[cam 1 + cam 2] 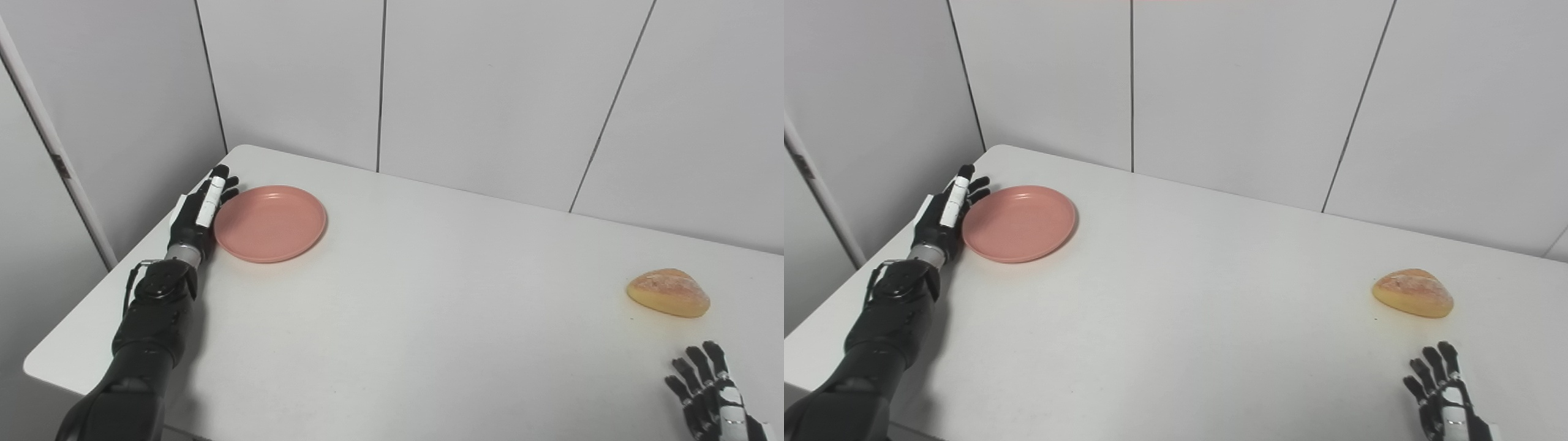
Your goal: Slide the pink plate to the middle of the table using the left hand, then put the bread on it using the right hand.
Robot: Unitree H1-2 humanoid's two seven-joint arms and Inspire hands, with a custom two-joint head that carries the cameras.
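Left robot hand against the pink plate, bread lying apart on the right

The pink plate (270, 223) sits near the far left corner of the white tabletop (416, 318); the left robot hand (199, 214) stands on edge along its left rim, outstretched and grasping nothing. The bread (668, 293) rests near the right edge, with the right robot hand (710, 392) just short of it, fingers spread and released

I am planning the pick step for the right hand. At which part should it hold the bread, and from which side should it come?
Probably from above, fingers and thumb across the narrower width of the bread. It lies flat side down on the table, domed top up, with nothing beside it. The right hand waits open just in front of it, so a short reach forward and down should do.
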